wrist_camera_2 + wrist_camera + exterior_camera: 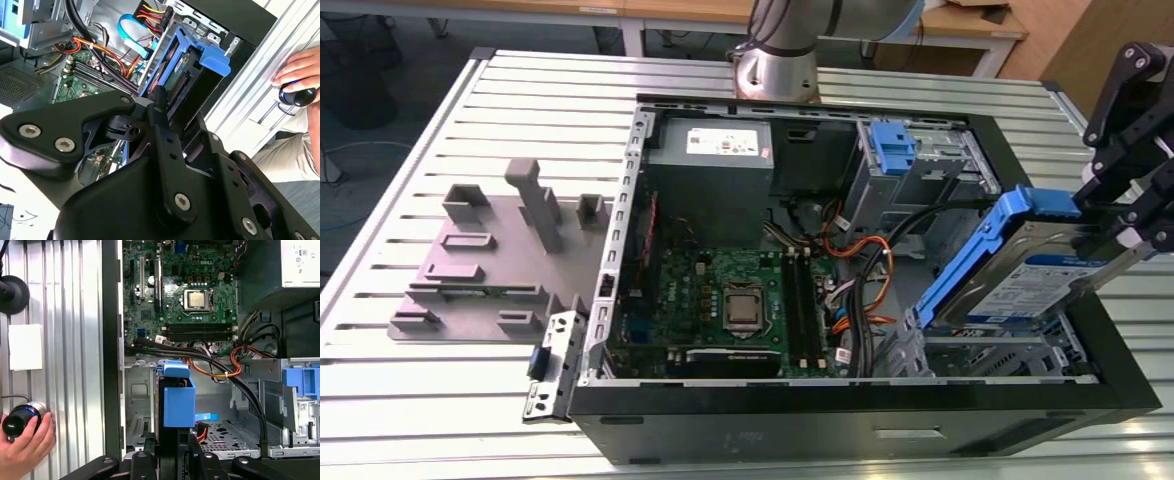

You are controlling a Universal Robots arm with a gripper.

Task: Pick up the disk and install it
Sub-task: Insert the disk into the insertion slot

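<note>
pincer, cut off at the exterior view's right, clamps the tilted disk.

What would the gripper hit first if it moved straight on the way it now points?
Probably the metal drive cage inside the computer case; the disk in the gripper would touch first. Depth is unclear.

Exterior view high; wrist views close (motherboard shared)
</note>
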